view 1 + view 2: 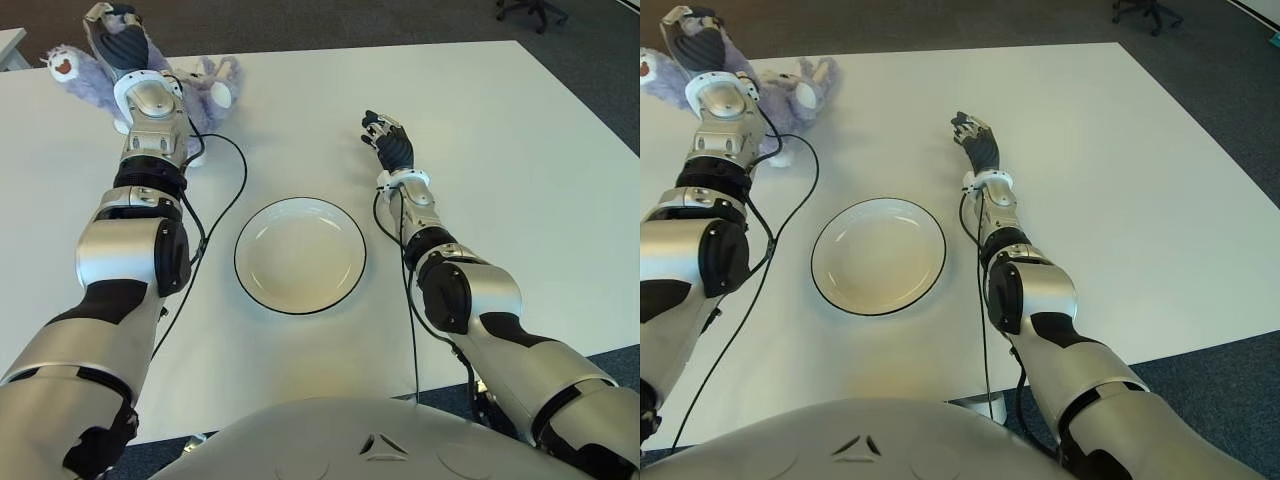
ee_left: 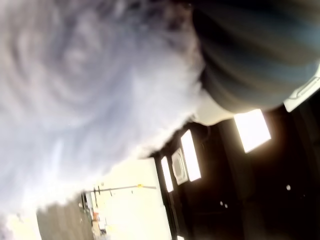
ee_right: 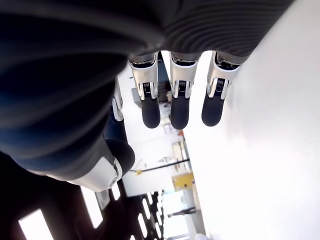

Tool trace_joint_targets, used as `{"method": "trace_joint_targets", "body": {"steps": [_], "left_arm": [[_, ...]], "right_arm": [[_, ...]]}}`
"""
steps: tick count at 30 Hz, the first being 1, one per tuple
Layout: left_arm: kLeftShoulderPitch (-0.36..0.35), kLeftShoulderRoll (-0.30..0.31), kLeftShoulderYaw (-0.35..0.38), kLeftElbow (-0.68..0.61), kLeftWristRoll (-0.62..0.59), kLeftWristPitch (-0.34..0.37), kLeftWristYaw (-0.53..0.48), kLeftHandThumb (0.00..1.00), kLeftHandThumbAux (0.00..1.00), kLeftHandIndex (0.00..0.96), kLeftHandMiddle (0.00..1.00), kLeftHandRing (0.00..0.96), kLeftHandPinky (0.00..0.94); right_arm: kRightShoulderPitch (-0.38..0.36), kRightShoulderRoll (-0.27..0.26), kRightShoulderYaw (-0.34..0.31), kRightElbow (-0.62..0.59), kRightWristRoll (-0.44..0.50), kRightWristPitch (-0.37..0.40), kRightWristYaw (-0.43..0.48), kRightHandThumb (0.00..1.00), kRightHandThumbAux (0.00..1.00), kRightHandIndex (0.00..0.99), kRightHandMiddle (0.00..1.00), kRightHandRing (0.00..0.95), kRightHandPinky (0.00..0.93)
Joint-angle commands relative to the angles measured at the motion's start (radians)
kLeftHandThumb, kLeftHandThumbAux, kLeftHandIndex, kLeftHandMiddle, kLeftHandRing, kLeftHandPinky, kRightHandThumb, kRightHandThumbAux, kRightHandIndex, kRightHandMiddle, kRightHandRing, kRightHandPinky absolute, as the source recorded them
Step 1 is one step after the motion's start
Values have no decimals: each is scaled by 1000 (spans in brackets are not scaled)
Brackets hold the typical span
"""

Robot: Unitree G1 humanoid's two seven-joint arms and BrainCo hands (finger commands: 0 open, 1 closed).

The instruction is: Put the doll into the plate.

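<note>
Left eye view, near to far: robot torso fills the bottom edge; both arms reach up the frame over the white table (image 1: 520,170). Plate (image 1: 300,254) sits at frame centre, white with a dark rim, nothing in it. Black cables run along both forearms, the left one looping on the table just left of the plate. Right hand (image 1: 388,141) shows right of centre, above and right of the plate, well apart from it; right wrist view shows its fingers (image 3: 180,109) extended, slightly bent, holding nothing, beside bare table. Left hand (image 1: 118,40) is in the upper left of the frame, on top of the doll (image 1: 215,83), a purple plush lying at the table's far left, well apart from the plate. Left wrist view is filled with purple fur (image 2: 85,85) pressed against the dark palm; fingers not visible, so cannot tell whether they are clamped on the doll.
</note>
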Motion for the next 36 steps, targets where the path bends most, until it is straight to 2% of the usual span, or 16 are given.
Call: {"method": "trace_joint_targets", "body": {"steps": [1, 15, 21, 31, 36], "left_arm": [[-23, 5, -10, 4, 3, 22, -46, 707, 705, 443, 843, 850, 860], [-65, 3, -41, 13, 24, 60, -90, 705, 709, 441, 854, 861, 857], [-91, 6, -39, 48, 10, 54, -124, 703, 708, 440, 852, 860, 847], [-131, 13, -57, 83, 28, 47, -149, 704, 709, 440, 845, 849, 817], [-140, 17, -67, 88, 36, 38, -161, 703, 710, 440, 843, 847, 818]], "right_arm": [[36, 7, -1, 25, 1, 37, -11, 697, 727, 400, 143, 120, 154], [41, 4, -1, 18, 7, 13, -3, 701, 728, 400, 151, 127, 173], [24, 34, -27, 28, 35, 35, -7, 705, 727, 401, 149, 127, 163], [40, 20, 3, 27, 1, 30, -17, 701, 729, 400, 141, 120, 155], [49, 14, 16, 10, -3, -11, -13, 699, 731, 399, 140, 119, 153]]}}
